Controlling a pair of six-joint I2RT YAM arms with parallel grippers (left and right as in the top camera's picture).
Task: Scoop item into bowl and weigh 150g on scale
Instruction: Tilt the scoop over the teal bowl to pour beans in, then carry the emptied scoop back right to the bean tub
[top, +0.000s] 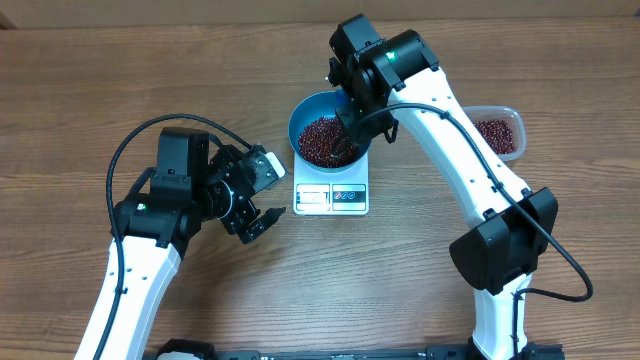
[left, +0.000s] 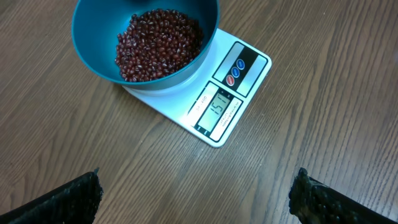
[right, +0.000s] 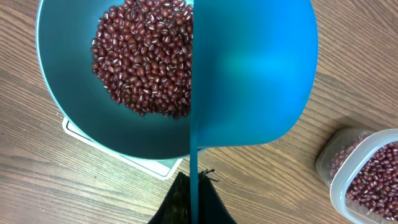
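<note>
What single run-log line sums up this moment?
left gripper: open, near scale | right gripper: shut on scoop over bowl | bowl: on scale, holding beans | scoop: looks empty

Right wrist view: a blue plastic scoop (right: 255, 74) hides half the round teal-blue bowl (right: 62, 93); a clear rectangular plastic tub (right: 329, 163) is cut off by the right edge.

Beans (left: 158, 43) are dark red-brown, some with a pale fleck. Bowl (left: 93, 43): plain teal-blue. Scale (left: 180, 106): white, with a black panel carrying what seem to be two blue buttons and one red, and a grey-green display. Scoop (right: 255, 68): opaque bright blue. Tub (right: 336, 155): clear. Table (left: 336, 93): brown wood grain. Arms (top: 455, 140): white, black joints.
</note>
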